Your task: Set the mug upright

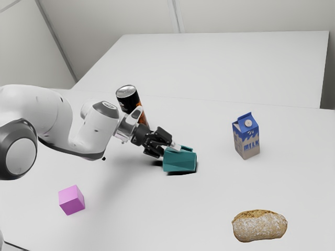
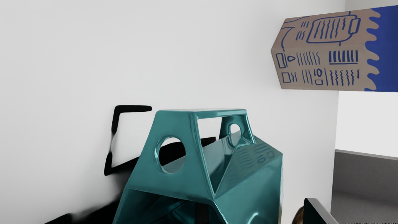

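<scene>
Glossy teal mug [image 2: 248,183] — faceted, lying on its side — jaws spread wide.

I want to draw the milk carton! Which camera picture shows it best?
The exterior view: it shows the whole milk carton, even the word MILK. The wrist view gives a close look at its squiggly drawings, but cuts through its blue top.

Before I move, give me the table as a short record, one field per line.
mug: teal, on its side, not upright
gripper: at the mug, on the exterior view's left; gripper
grip: cannot be told
milk carton: upright, to the exterior view's right of the mug
can: black and orange, partly behind the arm
cube: pink, exterior view's lower left
bread: brown loaf, exterior view's lower right
</scene>
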Available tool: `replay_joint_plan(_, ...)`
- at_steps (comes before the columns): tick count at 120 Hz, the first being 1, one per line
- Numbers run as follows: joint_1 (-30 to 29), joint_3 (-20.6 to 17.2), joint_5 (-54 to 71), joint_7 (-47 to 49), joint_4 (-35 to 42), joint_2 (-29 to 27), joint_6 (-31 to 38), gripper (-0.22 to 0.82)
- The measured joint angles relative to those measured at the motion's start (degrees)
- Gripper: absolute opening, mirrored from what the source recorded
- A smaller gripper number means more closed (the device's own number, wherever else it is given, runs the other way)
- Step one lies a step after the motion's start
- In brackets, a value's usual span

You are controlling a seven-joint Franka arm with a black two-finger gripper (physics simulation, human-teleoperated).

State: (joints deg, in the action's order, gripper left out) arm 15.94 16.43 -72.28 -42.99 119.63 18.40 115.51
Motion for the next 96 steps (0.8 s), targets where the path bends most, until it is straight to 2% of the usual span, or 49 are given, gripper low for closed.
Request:
replay_joint_plan(49,0.6,-0.2,-1.7,-2.6,0.5,0.0,0.1,0.05)
replay_joint_plan(77,0.7,-1.2,-3.2,-3.4,0.3,-1.1,0.0,-0.11)
replay_joint_plan(96,1.3,-2.3,-3.3,-3.7,0.2,-3.4,0.6,-0.14)
